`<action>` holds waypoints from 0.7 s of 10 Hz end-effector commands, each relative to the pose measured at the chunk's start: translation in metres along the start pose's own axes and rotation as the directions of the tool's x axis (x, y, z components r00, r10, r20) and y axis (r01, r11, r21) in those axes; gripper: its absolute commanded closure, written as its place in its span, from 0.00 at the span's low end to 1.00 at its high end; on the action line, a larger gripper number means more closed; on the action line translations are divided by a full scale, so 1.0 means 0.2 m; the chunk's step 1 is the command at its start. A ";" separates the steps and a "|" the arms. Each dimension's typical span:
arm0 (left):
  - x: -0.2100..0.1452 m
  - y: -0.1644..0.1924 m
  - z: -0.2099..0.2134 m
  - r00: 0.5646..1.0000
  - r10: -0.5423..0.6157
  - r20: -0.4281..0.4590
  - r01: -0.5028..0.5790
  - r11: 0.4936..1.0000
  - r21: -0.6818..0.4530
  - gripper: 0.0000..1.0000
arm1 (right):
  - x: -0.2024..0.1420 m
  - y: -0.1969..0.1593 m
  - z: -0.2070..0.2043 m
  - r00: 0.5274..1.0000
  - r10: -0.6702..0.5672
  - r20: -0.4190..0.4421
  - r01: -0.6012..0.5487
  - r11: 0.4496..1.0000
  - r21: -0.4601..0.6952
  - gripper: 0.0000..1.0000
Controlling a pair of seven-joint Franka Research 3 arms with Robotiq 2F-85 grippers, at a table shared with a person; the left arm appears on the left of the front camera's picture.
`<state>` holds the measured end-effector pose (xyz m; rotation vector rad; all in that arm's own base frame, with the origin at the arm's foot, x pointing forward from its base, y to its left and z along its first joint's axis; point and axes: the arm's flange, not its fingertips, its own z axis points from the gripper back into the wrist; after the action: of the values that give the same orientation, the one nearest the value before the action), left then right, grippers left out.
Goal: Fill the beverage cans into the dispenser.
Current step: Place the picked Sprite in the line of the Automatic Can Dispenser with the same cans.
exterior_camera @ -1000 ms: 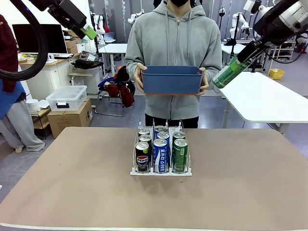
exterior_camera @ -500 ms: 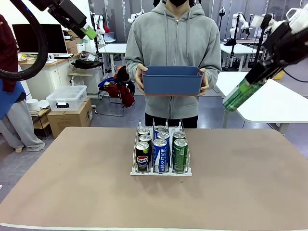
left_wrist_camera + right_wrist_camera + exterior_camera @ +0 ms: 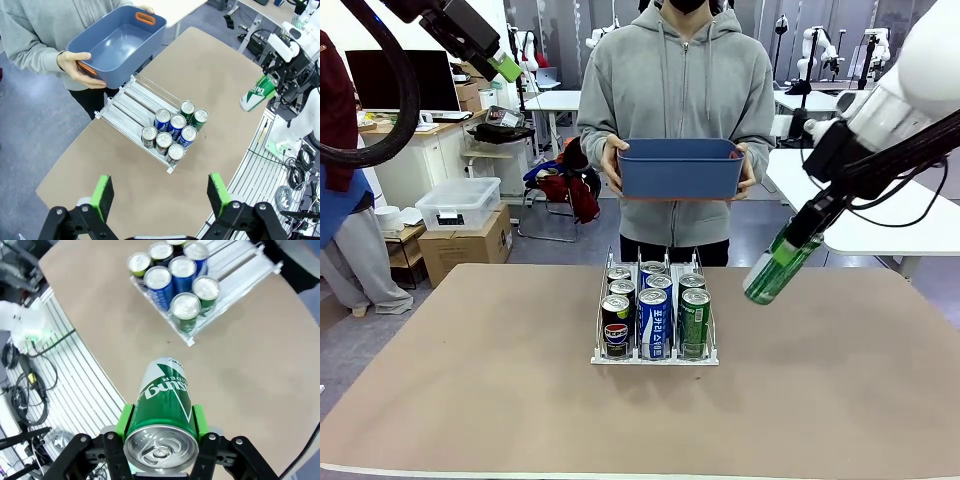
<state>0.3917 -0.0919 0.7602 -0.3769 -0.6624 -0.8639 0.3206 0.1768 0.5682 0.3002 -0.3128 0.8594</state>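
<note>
**Green can coming down toward the rack**

Since a second ago the right gripper (image 3: 807,223) has swung down from up high, so the slim green aluminium can (image 3: 775,265) it's pinching between its green pads now hangs tilted over the table, off to the right of the white wire three-lane dispenser (image 3: 655,355). From the wrist camera you can see the pads (image 3: 123,422) clamped on both sides of the can near its silver top.

The dispenser already holds eight cans: three in the black-can lane, three blue, two green (image 3: 694,322). Looks like this is the carry-to-rack step. My guess is the next move needs the can stood upright and lowered into the green lane behind the two already there, clearing the wire dividers.

The left gripper (image 3: 160,192) is parked up high, fingers spread wide, holding nothing. A person in a grey hoodie stands at the far side holding an empty blue plastic bin (image 3: 678,168) just behind the rack, so there's not much room back there.
</note>
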 end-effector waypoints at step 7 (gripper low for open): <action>-0.01 0.00 0.00 1.000 0.002 0.000 -0.002 1.000 -0.002 0.00 | 0.05 0.03 -0.09 0.997 0.070 -0.026 -0.069 0.996 0.050 0.42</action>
<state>0.3916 -0.0919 0.7603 -0.3769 -0.6625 -0.8639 0.3287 0.1941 0.5561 0.3232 -0.2846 0.9632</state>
